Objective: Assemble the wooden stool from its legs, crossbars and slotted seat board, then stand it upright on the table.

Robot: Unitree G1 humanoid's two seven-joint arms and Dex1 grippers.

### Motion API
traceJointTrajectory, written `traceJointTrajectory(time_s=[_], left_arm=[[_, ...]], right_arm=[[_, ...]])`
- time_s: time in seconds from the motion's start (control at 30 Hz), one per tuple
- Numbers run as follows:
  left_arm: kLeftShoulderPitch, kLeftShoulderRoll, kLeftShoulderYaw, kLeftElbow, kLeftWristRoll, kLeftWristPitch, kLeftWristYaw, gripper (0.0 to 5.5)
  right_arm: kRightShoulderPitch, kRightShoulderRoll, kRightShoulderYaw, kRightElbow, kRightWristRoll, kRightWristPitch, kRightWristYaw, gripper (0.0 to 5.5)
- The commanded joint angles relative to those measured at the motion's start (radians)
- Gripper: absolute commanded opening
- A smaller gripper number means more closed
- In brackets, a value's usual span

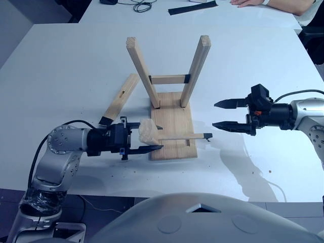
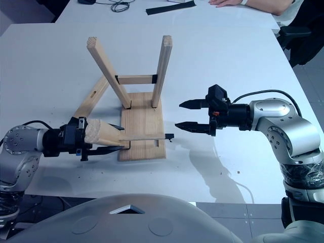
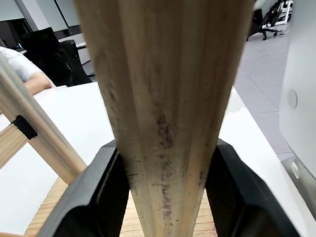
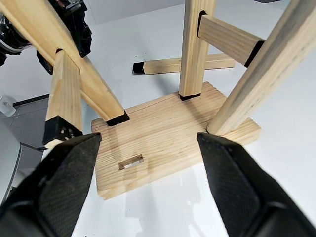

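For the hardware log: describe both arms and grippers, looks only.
The left arm and right arm are rounded silver-grey metal shells with bolted round joint caps. The left gripper and right gripper are black, each a boxy block with two tapered fingers. A thin black cable loops outside each arm.

Silver-grey rounded shells on left arm (image 1: 61,147) and right arm (image 1: 306,114), round joint caps dotted with small dark screws (image 1: 63,137). Black wrist blocks. Thin black cable (image 2: 263,91) arching over each. Left gripper (image 1: 151,135) and right gripper (image 1: 214,114) black, with long tapering jaws and textured pads (image 4: 69,187); orange mark (image 1: 258,112) at right wrist.
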State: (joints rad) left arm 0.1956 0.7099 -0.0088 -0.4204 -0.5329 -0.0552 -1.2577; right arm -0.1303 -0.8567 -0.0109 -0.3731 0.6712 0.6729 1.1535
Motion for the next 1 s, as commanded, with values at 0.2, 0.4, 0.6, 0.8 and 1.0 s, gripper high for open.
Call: traceJointTrajectory(time_s=[0.2,0.4,0.6,0.8,1.0], left_arm=[[0.057,-0.001,-0.013,0.068,0.02,0.019,0.059,2.07],[-0.025,0.022,-0.013,0.117,-0.035,0.116,0.053,2.07],[-0.075,0.055,-0.055,0.172,0.039,0.103,0.008,2.07],[-0.07,0.061,-0.094,0.194,0.086,0.063,0.003,2.07],[-0.06,0.079,-0.12,0.208,0.113,0.042,-0.005,2.07]], right_arm=[[0.015,-0.004,-0.011,-0.013,-0.002,-0.007,-0.008,3.58],[0.033,0.001,-0.005,-0.03,-0.009,-0.01,-0.023,3.58],[0.051,0.009,-0.001,-0.049,-0.006,-0.009,-0.044,3.58],[0.057,0.018,-0.001,-0.055,-0.005,-0.009,-0.056,3.58],[0.066,0.024,-0.004,-0.059,-0.006,-0.012,-0.066,3.58]])
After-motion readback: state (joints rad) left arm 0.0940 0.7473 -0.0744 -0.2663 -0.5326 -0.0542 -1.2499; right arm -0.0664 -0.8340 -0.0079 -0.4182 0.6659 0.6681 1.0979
